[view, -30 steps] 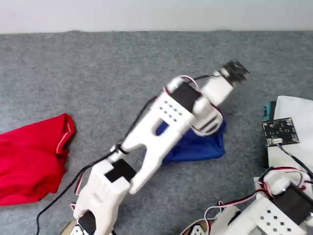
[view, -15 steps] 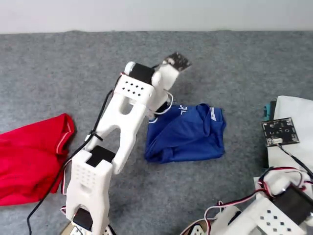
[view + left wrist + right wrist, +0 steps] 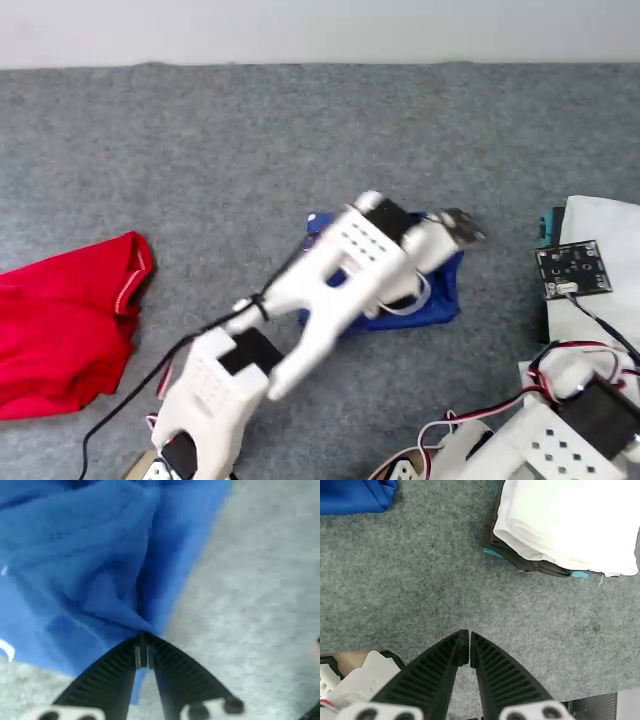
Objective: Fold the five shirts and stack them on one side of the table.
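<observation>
- The blue shirt (image 3: 445, 292) is soft knit cloth, crumpled into a rough rectangle. It lies on the worktop (image 3: 200, 150) a little toward 3 o'clock from the middle of the high view, partly under the left arm (image 3: 340, 270).
- The left jaws are closed on a gathered ridge of the blue shirt, and creases fan out from the ribbed black tips where they pinch the cloth.
- The red shirt (image 3: 60, 320) is unfolded and rumpled, with a pale trim line along one edge. It lies at the 8 o'clock edge, well apart from the blue one.
- The white shirt (image 3: 570, 525) is folded flat with a rounded, smooth fold edge, and it sits at the 3 o'clock edge of the high view. It rests on top of a dark folded garment (image 3: 520, 562) with small teal bits showing at its rim.
- The right arm (image 3: 560, 430) sits at the 5 o'clock corner. The right jaws are pressed together with nothing between them, above bare worktop near the white-topped stack.
- The worktop is covered in grey, felt-like matting with a fine speckled nap.
</observation>
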`<state>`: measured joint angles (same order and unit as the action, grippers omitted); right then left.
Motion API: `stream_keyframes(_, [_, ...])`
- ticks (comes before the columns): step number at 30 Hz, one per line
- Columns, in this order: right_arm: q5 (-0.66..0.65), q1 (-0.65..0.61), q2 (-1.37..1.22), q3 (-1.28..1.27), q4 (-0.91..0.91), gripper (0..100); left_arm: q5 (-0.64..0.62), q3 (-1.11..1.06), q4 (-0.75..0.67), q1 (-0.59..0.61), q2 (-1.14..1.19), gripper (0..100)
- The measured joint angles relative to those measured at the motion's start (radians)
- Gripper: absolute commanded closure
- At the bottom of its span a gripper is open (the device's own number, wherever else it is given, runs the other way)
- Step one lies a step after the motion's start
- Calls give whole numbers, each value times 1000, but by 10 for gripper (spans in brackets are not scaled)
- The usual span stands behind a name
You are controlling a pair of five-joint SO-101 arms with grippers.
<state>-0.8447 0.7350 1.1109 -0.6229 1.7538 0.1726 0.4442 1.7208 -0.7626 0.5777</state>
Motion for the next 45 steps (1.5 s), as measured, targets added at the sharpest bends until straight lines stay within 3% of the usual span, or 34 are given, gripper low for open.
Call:
stream_keyframes(8, [0, 0, 0, 0, 0, 987, -54, 20, 3, -127, 0, 986])
stream_keyframes(12, [0, 0, 0, 0, 0, 987, -54, 20, 3, -117, 0, 986])
stream_keyframes(21, [5, 0, 0, 0, 0, 987, -55, 20, 3, 110, -213, 986])
stream_keyframes(25, [66, -17, 2, 0, 0, 987, -57, -40, 3, 245, -351, 986])
stream_keyframes(29, [153, -133, -2, -32, 0, 987, -57, -235, 6, 408, -562, 986])
stream_keyframes(35, [344, -428, -9, -32, -5, 987, -6, -523, 9, 643, -911, 986])
stream_keyframes(40, [457, -704, -15, -34, -81, 987, 54, -612, 11, 861, -1040, 986])
stream_keyframes(45, [563, -848, -279, -9, -192, 987, 71, -615, 11, 1063, -1066, 986])
